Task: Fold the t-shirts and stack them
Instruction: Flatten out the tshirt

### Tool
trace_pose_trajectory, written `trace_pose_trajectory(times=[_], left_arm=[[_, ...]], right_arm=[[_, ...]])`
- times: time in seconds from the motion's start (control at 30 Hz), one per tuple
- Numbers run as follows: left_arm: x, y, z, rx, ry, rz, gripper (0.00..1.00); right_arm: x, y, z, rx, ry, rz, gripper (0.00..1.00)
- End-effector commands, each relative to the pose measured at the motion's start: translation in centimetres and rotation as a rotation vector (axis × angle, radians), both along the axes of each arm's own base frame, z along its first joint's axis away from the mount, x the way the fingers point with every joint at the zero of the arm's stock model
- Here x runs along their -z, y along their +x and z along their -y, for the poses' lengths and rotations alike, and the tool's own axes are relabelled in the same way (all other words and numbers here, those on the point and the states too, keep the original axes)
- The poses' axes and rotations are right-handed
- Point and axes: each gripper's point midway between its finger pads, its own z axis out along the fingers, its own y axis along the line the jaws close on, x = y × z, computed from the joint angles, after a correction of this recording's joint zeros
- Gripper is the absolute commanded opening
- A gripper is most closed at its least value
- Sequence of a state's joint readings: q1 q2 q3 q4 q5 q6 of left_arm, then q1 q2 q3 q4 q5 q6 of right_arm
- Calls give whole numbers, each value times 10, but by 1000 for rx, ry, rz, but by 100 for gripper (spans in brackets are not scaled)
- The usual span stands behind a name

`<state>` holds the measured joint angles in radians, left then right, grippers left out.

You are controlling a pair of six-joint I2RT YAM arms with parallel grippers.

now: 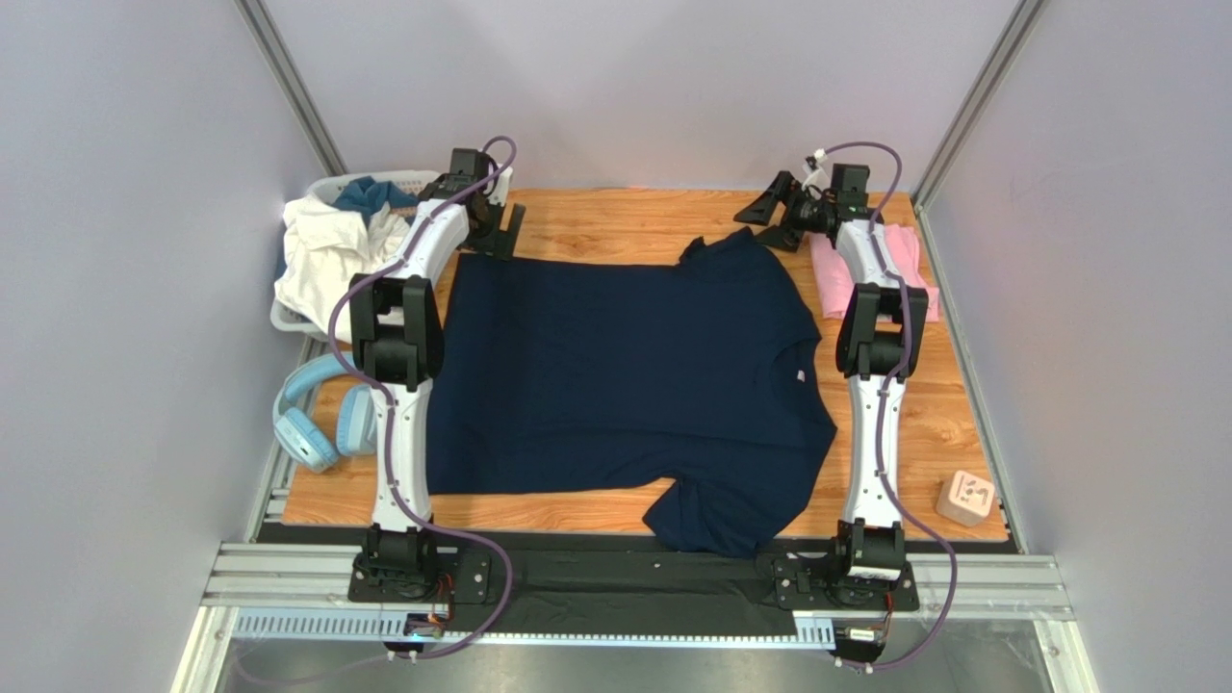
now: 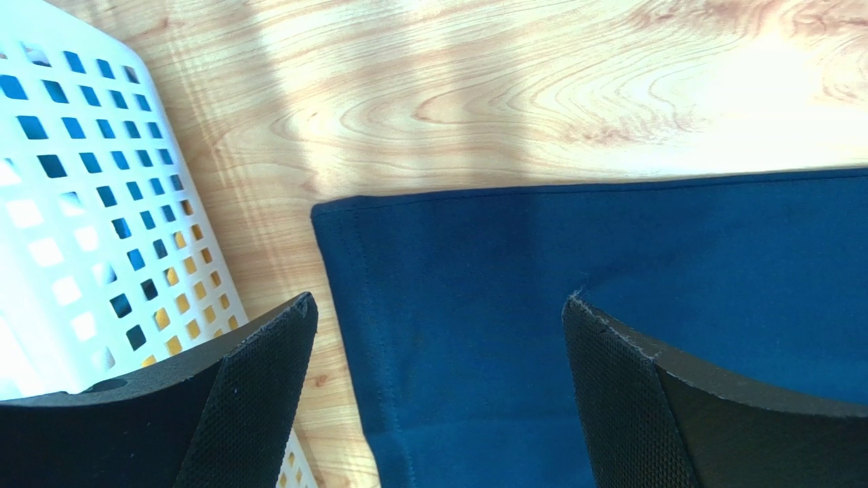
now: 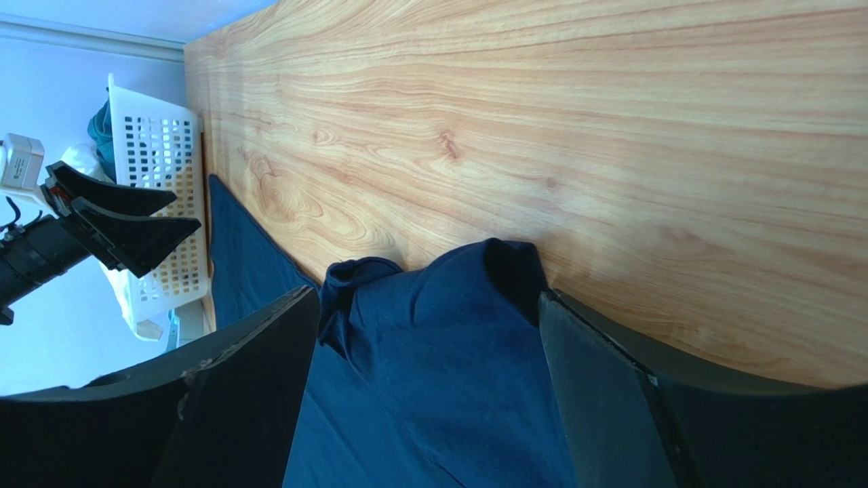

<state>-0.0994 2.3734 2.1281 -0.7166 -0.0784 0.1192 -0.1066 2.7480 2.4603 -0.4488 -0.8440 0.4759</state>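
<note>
The large dark navy t-shirt (image 1: pixel 622 383) lies spread flat on the wooden table, one sleeve hanging over the near edge. A folded light pink t-shirt (image 1: pixel 836 277) lies at the far right, partly under the right arm. My left gripper (image 1: pixel 492 220) is open above the navy shirt's far left corner (image 2: pixel 428 264), which shows between its fingers (image 2: pixel 255 386). My right gripper (image 1: pixel 774 217) is open above the shirt's far sleeve (image 3: pixel 438 336), which is bunched between its fingers (image 3: pixel 245 397).
A white perforated laundry basket (image 1: pixel 311 311) with white and teal cloth stands at the far left and shows in the left wrist view (image 2: pixel 92 214). Light-blue headphones (image 1: pixel 311 419) lie by the left edge. A small wooden block (image 1: pixel 965 498) sits near right.
</note>
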Motion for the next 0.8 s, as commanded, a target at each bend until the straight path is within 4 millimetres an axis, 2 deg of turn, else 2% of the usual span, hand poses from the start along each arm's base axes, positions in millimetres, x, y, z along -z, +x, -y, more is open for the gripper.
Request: trace_pose_trajectory(times=[0.0,0.2,0.3,0.33,0.4,0.43,0.47,0.53,0.57,0.63,0.67,0.7,0.77], left_arm=[[8,2,-15,-17,43,-12,96],[34,4,-14,-15,40,-58,96],[42,1,-14,-14,43,-78,96],[45,0,-14,-12,41,-86,96],[47,-2,-14,-11,38,-92,96],[46,-3,-12,-9,31,-93,96],[44,-3,-11,-8,24,-90,96],[43,-3,-7,3,6,-90,96],[42,-4,-5,5,-1,-90,96],[41,-5,0,15,-9,-92,96],[41,-5,2,19,-10,-92,96],[42,-6,6,26,-11,-96,96],[43,-7,10,34,-16,-98,96]], right_arm=[[-41,14,18,35,-43,110,86],[-40,15,27,76,-57,99,86],[-47,12,23,75,-23,84,84],[-47,8,18,66,-16,74,82],[-71,3,1,40,-25,107,81],[-75,-2,-6,32,-40,108,81],[-95,-5,-10,40,-75,142,81],[-110,-12,-26,15,-109,169,82],[-130,-16,-31,14,-116,197,82],[-145,-24,-45,-3,-118,210,82],[-147,-27,-47,-2,-128,210,83],[-154,-37,-67,-36,-136,207,83],[-144,-45,-78,-57,-186,190,83]])
